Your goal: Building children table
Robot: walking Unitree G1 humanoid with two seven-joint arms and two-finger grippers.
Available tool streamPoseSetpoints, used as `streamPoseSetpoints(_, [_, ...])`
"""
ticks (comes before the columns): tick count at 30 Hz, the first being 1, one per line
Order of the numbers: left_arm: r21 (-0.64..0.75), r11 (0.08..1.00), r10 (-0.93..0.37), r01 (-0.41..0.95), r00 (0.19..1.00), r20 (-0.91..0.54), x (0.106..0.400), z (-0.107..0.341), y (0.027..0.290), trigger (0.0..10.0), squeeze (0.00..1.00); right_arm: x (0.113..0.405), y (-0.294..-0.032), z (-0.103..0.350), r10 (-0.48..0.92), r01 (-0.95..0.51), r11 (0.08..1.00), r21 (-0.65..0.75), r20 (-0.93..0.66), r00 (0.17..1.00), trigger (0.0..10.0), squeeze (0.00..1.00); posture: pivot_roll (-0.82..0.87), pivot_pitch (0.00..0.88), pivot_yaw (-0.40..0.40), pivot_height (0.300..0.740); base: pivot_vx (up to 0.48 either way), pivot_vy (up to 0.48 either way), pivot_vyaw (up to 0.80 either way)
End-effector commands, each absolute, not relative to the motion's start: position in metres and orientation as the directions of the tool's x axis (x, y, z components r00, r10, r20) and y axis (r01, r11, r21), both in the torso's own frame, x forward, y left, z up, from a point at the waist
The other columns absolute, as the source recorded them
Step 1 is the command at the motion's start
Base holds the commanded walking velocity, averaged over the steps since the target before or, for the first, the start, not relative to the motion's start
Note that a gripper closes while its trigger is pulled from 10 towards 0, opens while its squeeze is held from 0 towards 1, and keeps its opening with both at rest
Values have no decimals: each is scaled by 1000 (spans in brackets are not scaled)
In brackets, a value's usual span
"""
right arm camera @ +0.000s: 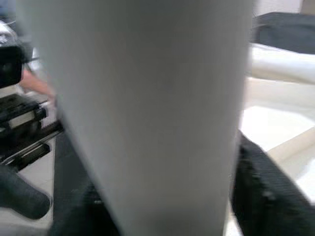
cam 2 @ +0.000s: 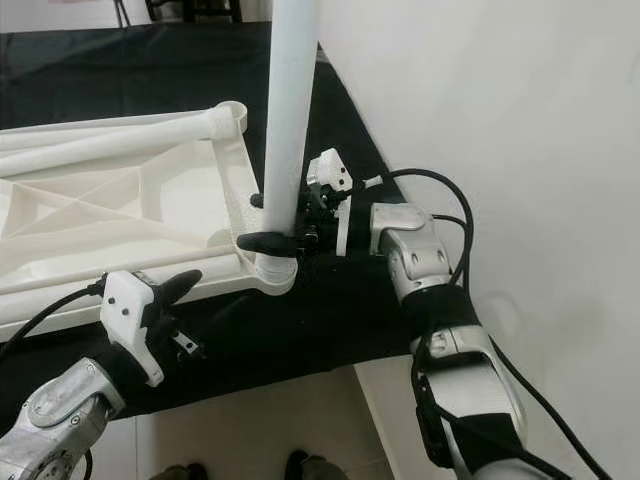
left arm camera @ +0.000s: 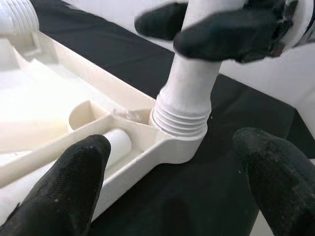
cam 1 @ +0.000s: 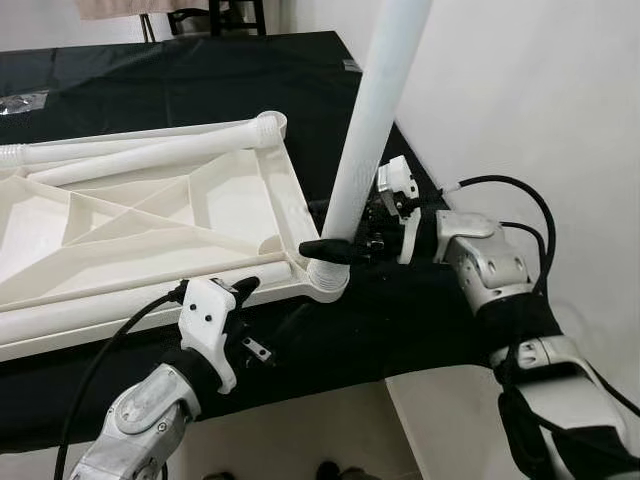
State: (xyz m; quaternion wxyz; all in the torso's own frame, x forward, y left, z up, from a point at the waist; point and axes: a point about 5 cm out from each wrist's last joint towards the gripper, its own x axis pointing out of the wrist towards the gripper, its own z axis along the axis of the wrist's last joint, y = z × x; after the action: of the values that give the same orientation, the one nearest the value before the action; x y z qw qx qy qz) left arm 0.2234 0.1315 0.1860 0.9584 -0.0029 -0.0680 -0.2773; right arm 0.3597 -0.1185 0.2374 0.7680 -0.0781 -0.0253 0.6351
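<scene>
A white plastic table top (cam 1: 150, 215) lies upside down on a black cloth. A white leg (cam 1: 370, 130) stands upright in the near right corner socket (cam 1: 325, 278), its threaded end (left arm camera: 182, 118) partly down in the socket. My right gripper (cam 1: 335, 228) is shut on the leg just above the socket, and the leg (right arm camera: 147, 108) sits close between its fingers (right arm camera: 261, 196). My left gripper (cam 1: 268, 302) hovers open at the top's near edge and points at the socket (left arm camera: 179, 142). Another white leg (cam 1: 140, 155) lies along the far rim.
The black cloth (cam 1: 200, 70) covers a table that runs up to a white wall (cam 1: 520, 90) on the right. Its near edge is just below my left arm, with light floor tiles (cam 1: 300, 430) under it. A dark chair (cam 1: 215, 15) stands at the far end.
</scene>
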Motion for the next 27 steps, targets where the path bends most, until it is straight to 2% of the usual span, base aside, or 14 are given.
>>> streamPoseSetpoints(1, [60, 852, -524, 520, 843, 123, 220, 189, 135, 10000, 0, 362, -123, 237, 975, -967, 200, -156, -64, 212, 0, 0, 103, 244, -112, 740, 0, 0, 0])
streamPoseSetpoints(4, [137, 863, -502, 486, 854, 133, 218, 206, 151, 10000, 0, 364, -126, 229, 965, -958, 243, -152, -61, 255, 0, 0, 114, 245, -112, 740, 0, 0, 0])
streamPoseSetpoints(6, [235, 851, -504, 470, 857, 108, 217, 217, 166, 10000, 0, 367, -127, 214, 920, -918, 367, -148, -88, 382, 0, 0, 121, 244, -111, 740, 0, 0, 0])
streamPoseSetpoints(8, [268, 843, -505, 466, 857, 101, 216, 222, 172, 10000, 0, 368, -127, 207, 894, -895, 422, -143, -96, 437, 0, 0, 121, 244, -111, 740, 0, 0, 0])
streamPoseSetpoints(9, [268, 843, -505, 466, 857, 101, 216, 222, 172, 10000, 0, 368, -127, 207, 894, -895, 422, -143, -96, 437, 0, 0, 121, 244, -111, 740, 0, 0, 0])
streamPoseSetpoints(10, [348, 808, -527, 476, 847, 63, 214, 232, 183, 10000, 0, 364, -124, 185, 791, -801, 588, -114, -123, 599, 0, 0, 133, 240, -108, 740, 0, 0, 0])
streamPoseSetpoints(12, [348, 808, -527, 476, 847, 63, 214, 232, 183, 10000, 0, 364, -124, 185, 791, -801, 588, -114, -123, 599, 0, 0, 133, 240, -108, 740, 0, 0, 0])
streamPoseSetpoints(13, [396, 779, -542, 486, 840, 36, 212, 238, 190, 10000, 0, 360, -122, 171, 701, -715, 692, -101, -145, 699, 0, 0, 136, 240, -107, 740, 0, 0, 0])
streamPoseSetpoints(14, [451, 735, -564, 507, 826, -9, 208, 247, 198, 10000, 0, 340, -115, 151, 593, -612, 787, -73, -180, 785, 0, 0, 127, 244, -78, 740, 0, 0, 0])
streamPoseSetpoints(15, [482, 704, -577, 521, 816, -39, 206, 253, 203, 10000, 0, 325, -112, 142, 516, -536, 842, -56, -201, 832, 0, 0, 127, 244, -78, 740, 0, 0, 0])
streamPoseSetpoints(20, [506, 667, -593, 547, 801, -85, 207, 256, 208, 10000, 0, 321, -109, 140, 486, -504, 863, -43, -204, 850, 0, 0, 117, 223, -71, 740, 0, 0, 0])
streamPoseSetpoints(25, [498, 662, -601, 560, 794, -93, 208, 255, 205, 10000, 0, 331, -99, 147, 534, -551, 833, -43, -192, 823, 0, 0, 121, 223, -74, 740, 0, 0, 0])
streamPoseSetpoints(26, [495, 665, -599, 559, 795, -93, 208, 254, 205, 10000, 0, 333, -95, 150, 543, -561, 825, -60, -191, 818, 10000, 0, 123, 222, -73, 740, 0, 0, 0])
streamPoseSetpoints(27, [490, 672, -595, 555, 799, -89, 208, 254, 205, 10000, 0, 335, -92, 154, 551, -570, 818, -74, -179, 815, 10000, 0, 127, 221, -76, 740, 0, 0, 0])
